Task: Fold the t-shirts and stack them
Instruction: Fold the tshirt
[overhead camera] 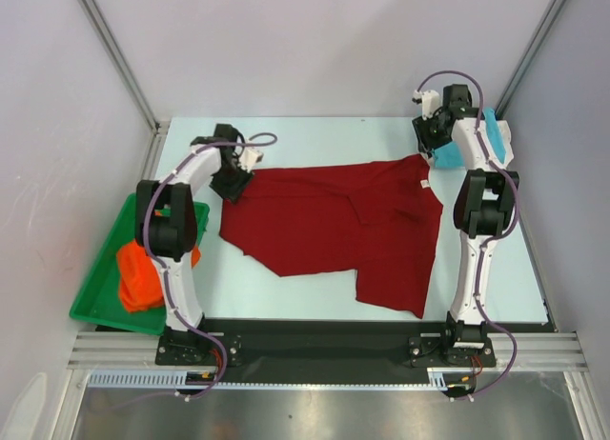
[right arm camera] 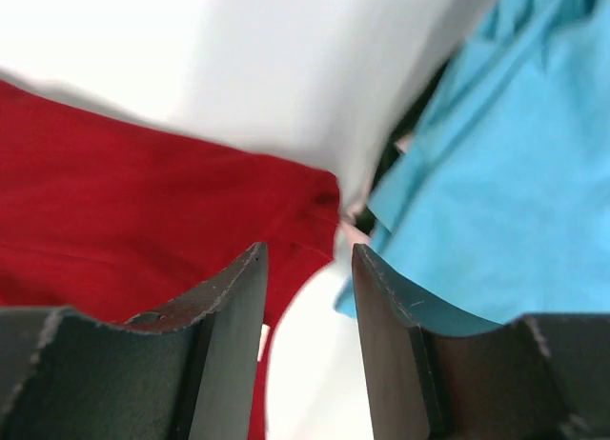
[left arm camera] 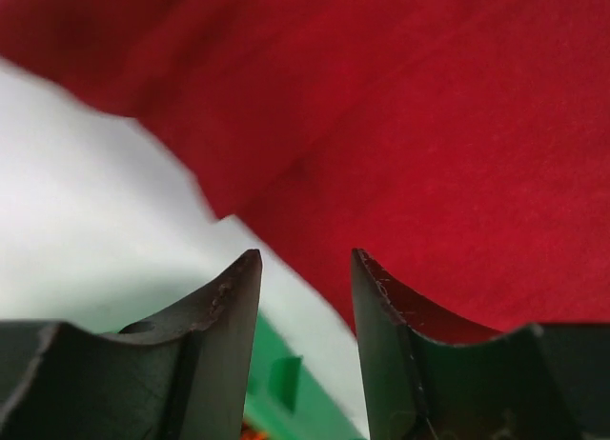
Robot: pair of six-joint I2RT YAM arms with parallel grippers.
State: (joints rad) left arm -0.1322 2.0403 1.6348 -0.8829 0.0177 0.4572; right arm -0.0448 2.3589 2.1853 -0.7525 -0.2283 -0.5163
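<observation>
The dark red t-shirt (overhead camera: 343,226) lies spread on the table, partly folded, between the two arms. My left gripper (overhead camera: 232,185) hovers at its far left corner, open and empty; the left wrist view shows the red cloth (left arm camera: 429,126) beyond my open gripper (left arm camera: 305,264). My right gripper (overhead camera: 429,140) is open and empty above the shirt's far right corner (right arm camera: 143,240), its fingertips apart around bare table (right arm camera: 307,259). The turquoise t-shirt (overhead camera: 462,152) lies bunched behind the right arm and shows in the right wrist view (right arm camera: 515,173). The orange t-shirt (overhead camera: 141,273) sits in the green tray.
The green plastic tray (overhead camera: 105,288) stands at the table's left edge beside the left arm's base; a piece of it shows in the left wrist view (left arm camera: 276,373). Metal frame posts and white walls enclose the table.
</observation>
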